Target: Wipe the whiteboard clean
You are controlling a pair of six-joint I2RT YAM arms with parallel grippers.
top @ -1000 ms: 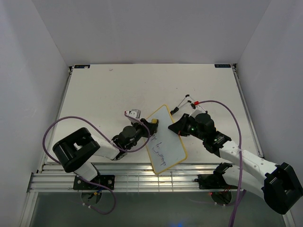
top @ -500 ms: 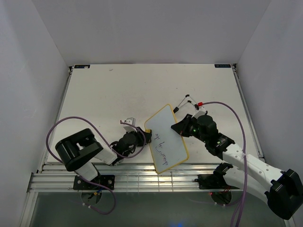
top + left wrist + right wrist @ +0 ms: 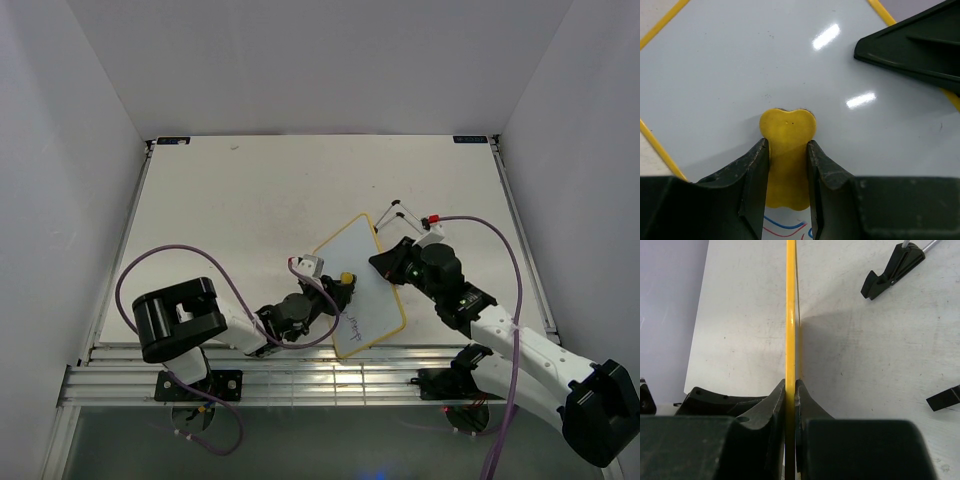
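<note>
While the right gripper [image 3: 790, 386] clamps the rim of the whiteboard [image 3: 375, 295] between its jaws to hold it steady, the left gripper [image 3: 787, 145] squeezes the yellow eraser [image 3: 788, 125], its head pressed on the board just ahead of the jaws for wiping.

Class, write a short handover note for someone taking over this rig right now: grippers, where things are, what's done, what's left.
Left gripper: shut on the eraser, which sits against the whiteboard.
Right gripper: shut on the whiteboard's right edge, holding it.
Done: the board's far part looks clean.
Left: writing at the near end, to be wiped off.
</note>
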